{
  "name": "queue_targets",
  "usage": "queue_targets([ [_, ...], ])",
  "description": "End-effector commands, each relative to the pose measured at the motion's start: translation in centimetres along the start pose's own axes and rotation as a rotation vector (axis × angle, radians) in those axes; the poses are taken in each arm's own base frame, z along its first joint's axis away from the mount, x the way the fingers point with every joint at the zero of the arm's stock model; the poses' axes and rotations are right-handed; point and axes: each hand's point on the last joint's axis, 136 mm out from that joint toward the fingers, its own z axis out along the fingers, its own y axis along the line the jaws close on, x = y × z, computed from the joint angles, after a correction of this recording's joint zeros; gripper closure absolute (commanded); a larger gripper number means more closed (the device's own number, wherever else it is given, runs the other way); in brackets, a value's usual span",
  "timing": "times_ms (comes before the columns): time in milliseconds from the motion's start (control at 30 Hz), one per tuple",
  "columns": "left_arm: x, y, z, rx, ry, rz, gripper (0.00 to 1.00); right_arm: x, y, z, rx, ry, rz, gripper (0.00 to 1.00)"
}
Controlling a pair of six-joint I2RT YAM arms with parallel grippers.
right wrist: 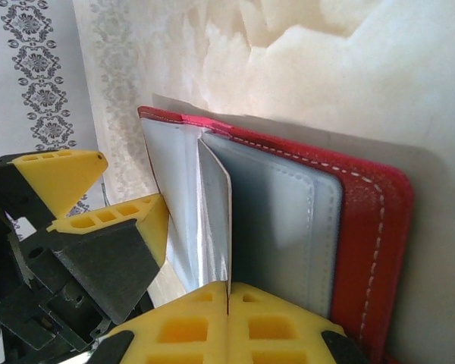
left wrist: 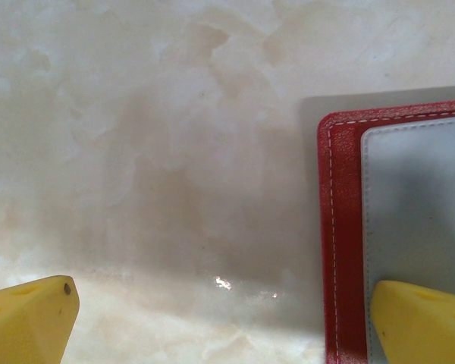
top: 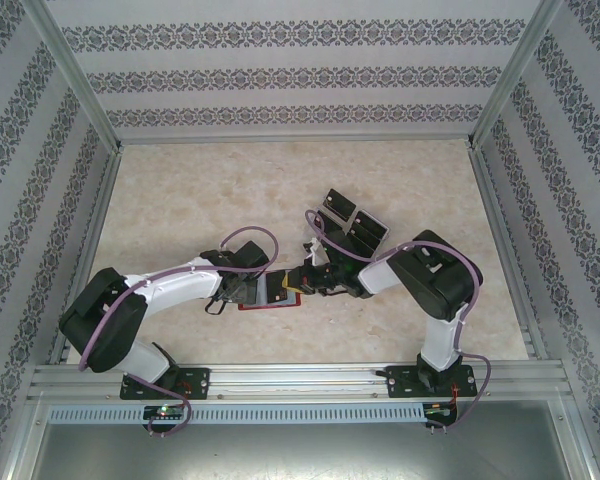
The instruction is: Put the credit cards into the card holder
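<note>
The card holder (top: 277,301) lies open on the marble-patterned table (top: 180,200), near the front rail (top: 300,375) and about midway between the two arms. In the left wrist view its rounded red corner and white-stitched border (left wrist: 341,227) frame a greyish sleeve. The left gripper (left wrist: 224,303) stands spread wide, with one yellow fingertip (left wrist: 30,318) over bare tabletop and the other over the sleeve's lower edge. Whether that tip touches the sleeve cannot be told. The right gripper (right wrist: 227,299) is closed on the edge of a black card, holding it upright at the holder while the sleeves lie flat against the red cover (right wrist: 364,227). The left gripper's fingers (right wrist: 68,171) sit astride the holder's left edge, so the two grippers crowd it from both sides. From above, the left gripper (top: 242,290) and right gripper (top: 302,283) nearly meet over the holder. The other credit cards (top: 368,230) lie in a dark cluster behind the right arm's forearm, apart from the holder; how many there are is too small to tell. The back and left of the table lie open up to the patterned walls (top: 280,80).
</note>
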Motion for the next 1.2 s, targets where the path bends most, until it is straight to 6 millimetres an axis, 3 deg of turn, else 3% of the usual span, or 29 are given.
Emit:
queue_targets([
  [0, 2.0, 1.2, 0.8, -0.067, 0.061, 0.036, 0.00, 0.6, -1.2, 0.6, 0.032, 0.036, 0.044, 1.00],
  [600, 2.4, 1.2, 1.0, -0.062, 0.072, 0.034, 0.00, -0.1, -1.3, 0.8, -0.037, 0.021, 0.160, 1.00],
  [967, 2.4, 1.2, 1.0, -0.061, 0.071, 0.032, 0.00, 1.4, -2.5, 0.0, 0.180, 0.042, 0.016, 1.00],
  [1167, 2.5, 1.2, 1.1, -0.062, 0.074, 0.032, 0.00, 1.6, -2.0, 0.2, 0.189, 0.057, -0.050, 1.00],
])
